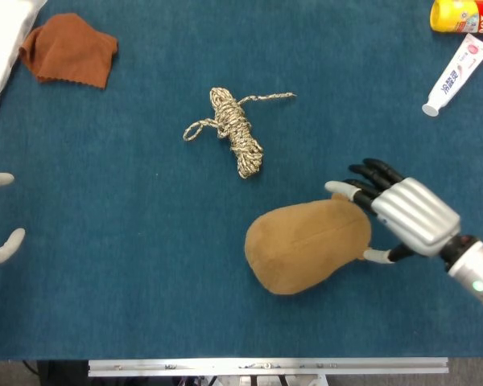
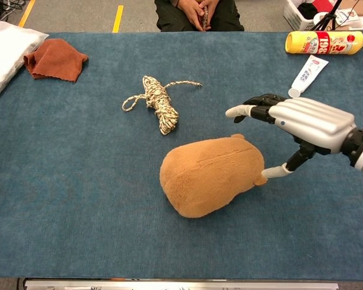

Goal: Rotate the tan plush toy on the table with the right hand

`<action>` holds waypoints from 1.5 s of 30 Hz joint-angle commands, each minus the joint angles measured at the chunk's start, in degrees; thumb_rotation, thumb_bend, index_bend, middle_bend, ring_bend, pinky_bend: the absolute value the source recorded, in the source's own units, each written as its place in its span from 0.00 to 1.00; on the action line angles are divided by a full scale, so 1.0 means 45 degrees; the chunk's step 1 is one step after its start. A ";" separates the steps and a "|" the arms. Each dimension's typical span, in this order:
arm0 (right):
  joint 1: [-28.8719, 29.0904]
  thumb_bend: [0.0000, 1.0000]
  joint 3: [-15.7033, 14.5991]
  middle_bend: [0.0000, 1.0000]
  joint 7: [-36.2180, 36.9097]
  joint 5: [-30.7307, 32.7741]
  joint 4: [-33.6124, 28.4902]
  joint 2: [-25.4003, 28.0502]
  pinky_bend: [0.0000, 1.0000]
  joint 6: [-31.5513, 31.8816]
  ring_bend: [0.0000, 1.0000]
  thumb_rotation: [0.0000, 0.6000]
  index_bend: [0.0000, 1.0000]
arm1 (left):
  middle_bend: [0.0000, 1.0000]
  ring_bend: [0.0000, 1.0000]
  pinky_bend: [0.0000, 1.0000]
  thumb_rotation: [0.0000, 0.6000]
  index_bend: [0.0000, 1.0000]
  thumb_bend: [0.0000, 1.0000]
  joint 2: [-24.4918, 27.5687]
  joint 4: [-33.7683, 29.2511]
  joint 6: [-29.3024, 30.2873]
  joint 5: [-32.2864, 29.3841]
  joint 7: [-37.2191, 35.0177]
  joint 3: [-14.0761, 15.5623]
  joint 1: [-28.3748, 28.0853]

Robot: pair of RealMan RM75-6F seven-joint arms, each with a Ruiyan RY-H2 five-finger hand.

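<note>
Near the front middle of the blue table (image 1: 145,265), the tan plush toy (image 1: 306,245) lies on its side, its rounded bulk toward the left and its narrower end, with two small ear-like nubs, toward the right. At that narrower end sits the right hand (image 1: 402,213), fingers spread and holding nothing: the upper fingers (image 2: 245,110) reach out over the far side of the toy's end, above the top nub, while the thumb (image 2: 278,171) comes in low at the near side, its tip touching or just beside the lower nub. From the chest view the upper fingers look to hover clear of the plush, so the toy is bracketed but not gripped. I judge this to be the approach step, with the turning itself not yet begun. The next move calls for the hand to close in so that fingers and thumb bear on opposite sides of the narrow end, then to sweep or twist so the soft body pivots on the cloth; the plush will likely give under pressure, so contact needs to be firm enough to drag it round and not merely dent it. The left hand (image 1: 0,217) shows only as fingertips at the table's left edge, apart and holding nothing, well away from the toy
</note>
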 commanded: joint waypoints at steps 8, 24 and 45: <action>0.0546 0.00 0.0074 0.21 -0.0926 0.0953 0.0193 -0.0953 0.05 -0.0649 0.07 1.00 0.13 | 0.14 0.04 0.08 1.00 0.27 0.21 -0.0003 0.0140 -0.0018 -0.0056 -0.0102 -0.0007 0.0028; 0.1060 0.09 -0.0263 0.22 -0.2448 0.2562 0.0392 -0.1645 0.15 -0.1308 0.09 1.00 0.14 | 0.14 0.04 0.08 1.00 0.27 0.21 -0.0038 0.0276 -0.0054 -0.0103 -0.0174 -0.0013 0.0056; 0.0273 0.37 0.0280 0.48 -0.2525 0.2286 0.1591 -0.3271 0.56 0.1673 0.41 1.00 0.54 | 0.14 0.04 0.08 1.00 0.28 0.21 -0.0045 0.0311 -0.0068 -0.0086 -0.0223 -0.0042 0.0048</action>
